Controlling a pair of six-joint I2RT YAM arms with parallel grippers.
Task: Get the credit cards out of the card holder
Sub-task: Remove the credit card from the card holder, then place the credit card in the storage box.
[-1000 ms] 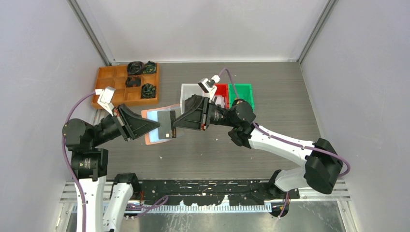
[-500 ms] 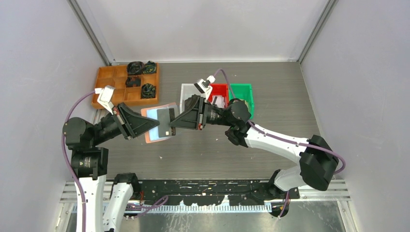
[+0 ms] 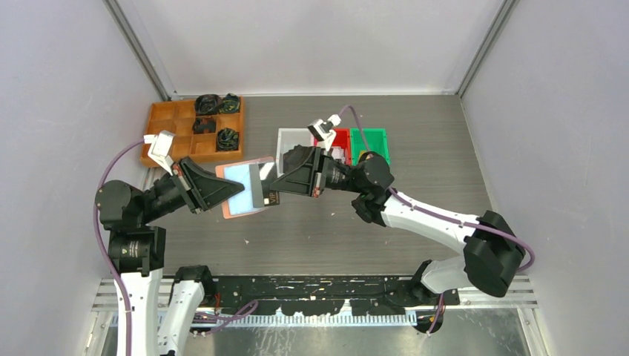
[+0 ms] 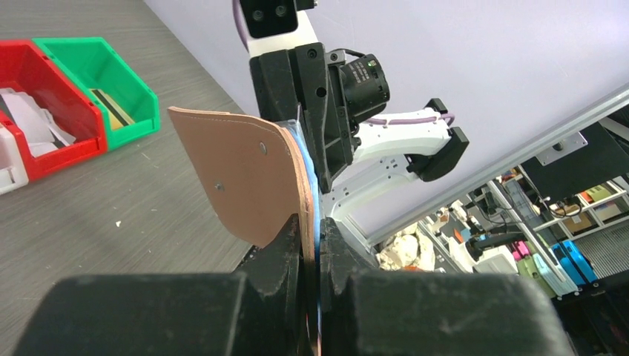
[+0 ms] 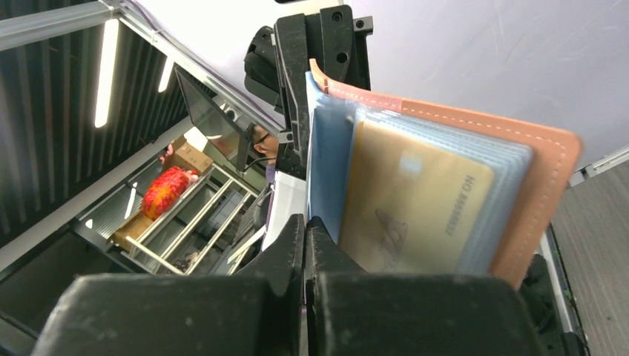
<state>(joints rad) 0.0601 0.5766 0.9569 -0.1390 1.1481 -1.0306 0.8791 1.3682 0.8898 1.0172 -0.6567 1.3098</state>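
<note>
The card holder (image 3: 241, 189), tan leather with blue clear sleeves, hangs above the table, and my left gripper (image 3: 236, 191) is shut on its spine. In the left wrist view its leather back (image 4: 245, 178) rises from my left gripper (image 4: 315, 245). My right gripper (image 3: 271, 194) is shut on a dark card (image 3: 271, 199) sticking out at the holder's right edge. In the right wrist view the jaws of my right gripper (image 5: 305, 222) are pressed together, and the card between them is edge-on and hard to see. A gold card (image 5: 415, 200) sits in the holder's front sleeve (image 5: 512, 185).
White (image 3: 293, 141), red (image 3: 340, 137) and green (image 3: 371, 141) bins stand behind the right gripper. A wooden compartment tray (image 3: 174, 130) with black items sits at the back left. Grey walls close in the table on three sides.
The right gripper closed on the dark card and began to draw it to the right. The card still lies over the right part of the holder's face, which now shows its blue sleeves. The left gripper kept the holder nearly still.
</note>
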